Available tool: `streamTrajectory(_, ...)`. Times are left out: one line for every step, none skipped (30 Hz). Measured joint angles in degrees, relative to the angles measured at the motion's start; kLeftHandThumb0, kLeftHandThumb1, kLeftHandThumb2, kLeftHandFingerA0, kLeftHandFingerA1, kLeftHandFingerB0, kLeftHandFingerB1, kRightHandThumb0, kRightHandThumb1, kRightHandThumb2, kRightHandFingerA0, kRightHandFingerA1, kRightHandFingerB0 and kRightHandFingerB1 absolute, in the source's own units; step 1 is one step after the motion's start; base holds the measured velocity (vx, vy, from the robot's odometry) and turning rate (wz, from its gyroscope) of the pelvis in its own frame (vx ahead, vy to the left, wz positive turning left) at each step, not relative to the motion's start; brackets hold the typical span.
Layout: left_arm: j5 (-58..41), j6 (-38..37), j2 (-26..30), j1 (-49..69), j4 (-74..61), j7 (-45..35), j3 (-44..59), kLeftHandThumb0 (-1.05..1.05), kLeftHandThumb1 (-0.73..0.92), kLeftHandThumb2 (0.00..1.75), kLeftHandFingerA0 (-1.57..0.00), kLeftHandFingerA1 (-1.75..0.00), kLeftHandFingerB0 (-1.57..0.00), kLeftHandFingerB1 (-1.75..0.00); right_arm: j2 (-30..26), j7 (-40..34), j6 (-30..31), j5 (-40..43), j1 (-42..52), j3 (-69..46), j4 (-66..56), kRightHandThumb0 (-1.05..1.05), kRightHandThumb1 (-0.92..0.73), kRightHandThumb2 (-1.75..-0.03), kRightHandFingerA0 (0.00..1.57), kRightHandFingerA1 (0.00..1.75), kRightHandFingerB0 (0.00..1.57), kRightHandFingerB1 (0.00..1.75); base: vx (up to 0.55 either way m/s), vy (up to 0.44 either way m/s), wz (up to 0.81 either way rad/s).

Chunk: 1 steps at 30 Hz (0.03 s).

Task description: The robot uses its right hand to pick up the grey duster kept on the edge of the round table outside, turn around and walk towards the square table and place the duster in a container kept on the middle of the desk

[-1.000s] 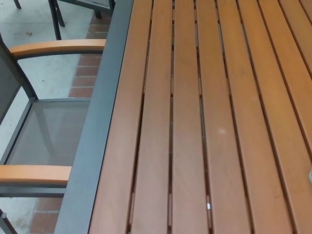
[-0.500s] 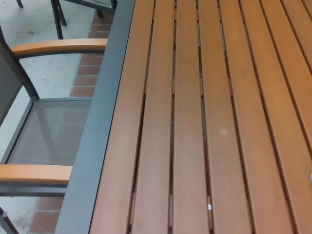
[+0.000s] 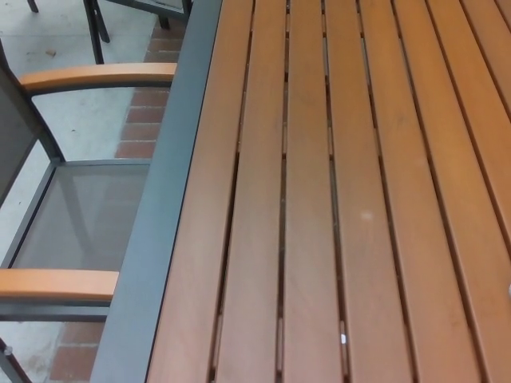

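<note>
brown slatted table [image 3: 319, 199] with dark grey rim; grey mesh chair [image 3: 80, 215], orange armrests.

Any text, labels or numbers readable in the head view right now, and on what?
None. The slatted wooden table, its dark frame and the chair beside it carry no writing. A tiny white speck between two slats is too small to read.

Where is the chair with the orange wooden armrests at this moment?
In the head view, the dark-framed mesh chair with orange wooden armrests stands at the picture's left, right beside the dark metal edge of the brown slatted wooden table.
</note>
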Motion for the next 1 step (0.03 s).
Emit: streamTrajectory(0.08, 0.0, 0.01, 0.0, 0.04, 0.0, -0.12, -0.31, 0.56, 1.14, -0.87, -1.03, -0.77, -0.88, -0.03, -0.02, 0.0, 0.09, 0.0, 0.05, -0.01, -0.84, -0.92, -0.93, 0.0, 0.0, 0.0, 0.0, 0.0, 0.0, 0.0)
